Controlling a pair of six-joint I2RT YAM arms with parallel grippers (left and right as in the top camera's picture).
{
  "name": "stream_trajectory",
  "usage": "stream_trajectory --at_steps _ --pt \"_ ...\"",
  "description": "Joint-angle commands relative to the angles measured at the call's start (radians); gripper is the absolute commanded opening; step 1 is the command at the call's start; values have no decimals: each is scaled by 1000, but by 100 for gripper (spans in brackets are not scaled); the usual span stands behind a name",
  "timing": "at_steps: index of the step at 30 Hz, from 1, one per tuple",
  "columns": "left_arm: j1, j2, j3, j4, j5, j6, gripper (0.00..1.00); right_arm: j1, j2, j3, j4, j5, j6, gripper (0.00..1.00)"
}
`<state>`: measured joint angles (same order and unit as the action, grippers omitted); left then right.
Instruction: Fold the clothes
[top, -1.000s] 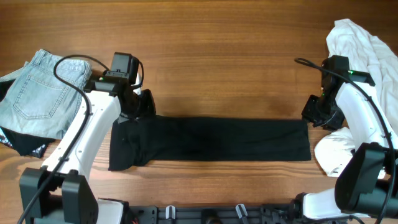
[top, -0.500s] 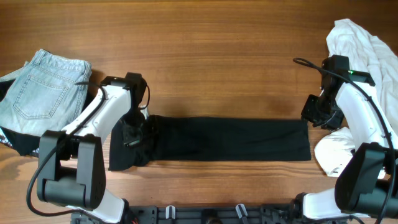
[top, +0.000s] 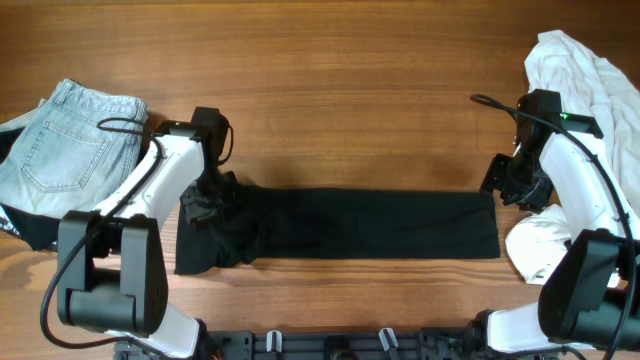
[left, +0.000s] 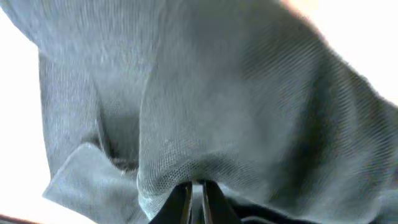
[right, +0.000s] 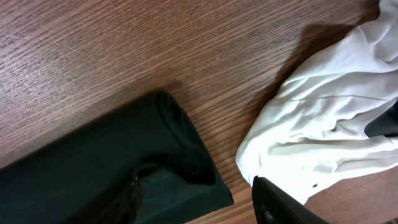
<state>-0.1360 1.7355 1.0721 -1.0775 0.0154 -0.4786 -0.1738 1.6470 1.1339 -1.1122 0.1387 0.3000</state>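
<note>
Roughly midway: the black garment (top: 370, 225) lies as a long near strip, its left end pinched in the closed left gripper (left: 194, 193). The right gripper (right: 199, 198) hangs spread by its right end, empty. The jeans (top: 65, 150) sit folded at left; the white garment (top: 590, 80) is heaped unfolded at right.
</note>
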Motion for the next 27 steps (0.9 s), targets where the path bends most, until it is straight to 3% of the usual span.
stream_trajectory --at_steps 1,4,10,18,20,24,25,27 --pt "3 0 -3 78 -40 -39 10 -3 1 -17 -2 -51 -42 62" --pt "3 7 -69 139 -40 -47 13 -3 1 -80 57 -175 -145 65" --pt "5 11 -132 178 -126 -54 13 -3 2 -150 109 -187 -143 69" --pt "34 11 -132 216 -125 -55 15 -3 20 -310 266 -277 -132 72" --pt "34 11 -132 227 -125 -55 16 -3 23 -339 315 -302 -133 63" --pt "34 11 -132 282 -117 -54 16 -3 23 -341 396 -343 -132 24" --pt "34 11 -132 350 -117 -54 16 -3 23 -341 452 -347 -132 10" --pt "34 12 -133 430 -117 -54 16 -3 23 -341 514 -350 -132 7"
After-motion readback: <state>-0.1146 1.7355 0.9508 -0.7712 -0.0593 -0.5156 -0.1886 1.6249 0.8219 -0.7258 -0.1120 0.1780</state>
